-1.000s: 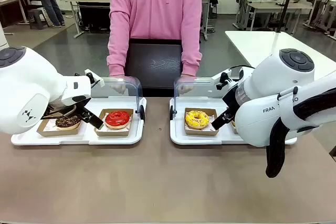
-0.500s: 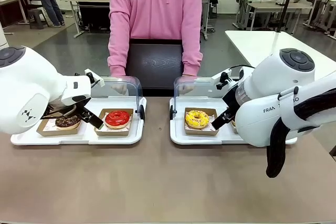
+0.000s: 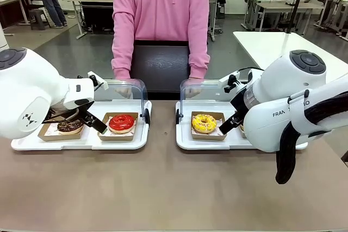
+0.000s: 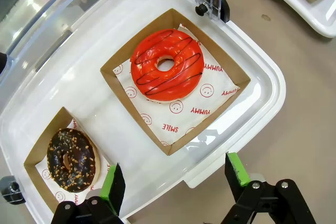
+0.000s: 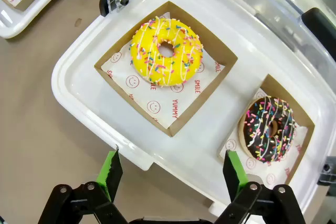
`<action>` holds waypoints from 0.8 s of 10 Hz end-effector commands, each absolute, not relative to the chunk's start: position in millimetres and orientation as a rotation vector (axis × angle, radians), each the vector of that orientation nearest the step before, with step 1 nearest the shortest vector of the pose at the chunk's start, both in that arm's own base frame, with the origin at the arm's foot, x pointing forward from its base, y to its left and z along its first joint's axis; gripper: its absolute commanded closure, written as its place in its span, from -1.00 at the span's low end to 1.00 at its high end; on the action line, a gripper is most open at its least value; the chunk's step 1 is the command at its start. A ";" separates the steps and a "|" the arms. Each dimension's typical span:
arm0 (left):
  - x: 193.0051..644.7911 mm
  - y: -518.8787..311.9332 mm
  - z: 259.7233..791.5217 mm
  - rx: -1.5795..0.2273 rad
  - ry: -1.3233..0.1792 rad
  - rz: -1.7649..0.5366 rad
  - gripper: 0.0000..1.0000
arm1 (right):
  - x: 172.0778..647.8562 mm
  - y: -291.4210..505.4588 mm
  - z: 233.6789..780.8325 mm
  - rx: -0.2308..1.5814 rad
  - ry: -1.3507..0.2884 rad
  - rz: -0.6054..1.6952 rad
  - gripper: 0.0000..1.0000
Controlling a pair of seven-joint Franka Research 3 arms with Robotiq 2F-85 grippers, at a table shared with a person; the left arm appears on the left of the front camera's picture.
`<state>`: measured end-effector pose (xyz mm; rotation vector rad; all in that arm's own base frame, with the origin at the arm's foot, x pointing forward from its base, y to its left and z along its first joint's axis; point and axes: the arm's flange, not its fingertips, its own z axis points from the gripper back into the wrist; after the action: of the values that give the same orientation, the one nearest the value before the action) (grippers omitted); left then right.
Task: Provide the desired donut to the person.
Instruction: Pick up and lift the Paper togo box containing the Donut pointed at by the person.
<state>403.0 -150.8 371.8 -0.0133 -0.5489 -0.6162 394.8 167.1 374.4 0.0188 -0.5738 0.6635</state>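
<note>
Across the table stands the person (image 3: 160, 20) in a pink hooded sweatshirt, one hand (image 3: 123, 88) behind each tray's raised clear lid, pointing at nothing. In the left tray (image 4: 262, 108), a red-glazed donut (image 4: 166, 65) (image 3: 122, 122) and a chocolate donut with nuts (image 4: 71, 159) (image 3: 70, 126) each sit in a cardboard box. My left gripper (image 4: 176, 179) (image 3: 95, 122) hovers open above the tray's near rim. In the right tray (image 5: 79, 98), a yellow sprinkled donut (image 5: 166, 51) (image 3: 204, 123) and a chocolate sprinkled donut (image 5: 270, 128) lie boxed. Open above that rim is my right gripper (image 5: 172, 171) (image 3: 228, 124).
Both clear lids (image 3: 130, 88) stand raised at the far side of the trays, on black hinges (image 4: 211, 8). A black chair back (image 3: 160, 66) stands in front of the person. The brown table (image 3: 163, 188) spreads bare on my side of the trays.
</note>
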 end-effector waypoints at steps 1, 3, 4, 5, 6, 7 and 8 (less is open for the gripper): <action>403.1 -150.3 371.7 -0.014 -0.549 -0.615 -1.00 | 394.8 167.1 374.4 0.019 -0.574 0.663 -1.00; 403.1 -150.3 371.7 -0.014 -0.549 -0.615 -1.00 | 394.8 167.1 374.4 0.019 -0.574 0.663 -1.00; 403.1 -150.3 371.7 -0.014 -0.549 -0.615 -1.00 | 394.8 167.1 374.4 0.019 -0.574 0.663 -1.00; 403.1 -150.3 371.7 -0.014 -0.549 -0.615 -1.00 | 394.8 167.1 374.4 0.019 -0.574 0.663 -1.00; 403.1 -150.6 371.8 -0.013 -0.549 -0.616 -1.00 | 394.8 167.1 374.4 0.019 -0.574 0.663 -1.00; 399.6 -133.9 387.4 -0.056 -0.511 -0.652 -1.00 | 390.3 141.3 403.2 0.070 -0.563 0.711 -1.00; 394.0 -107.8 399.1 -0.079 -0.477 -0.661 -1.00 | 388.8 99.5 428.1 0.125 -0.546 0.763 -1.00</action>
<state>402.0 -140.3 379.7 -0.0364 -0.5172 -0.6316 394.3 150.3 396.7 0.0565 -0.5713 0.6971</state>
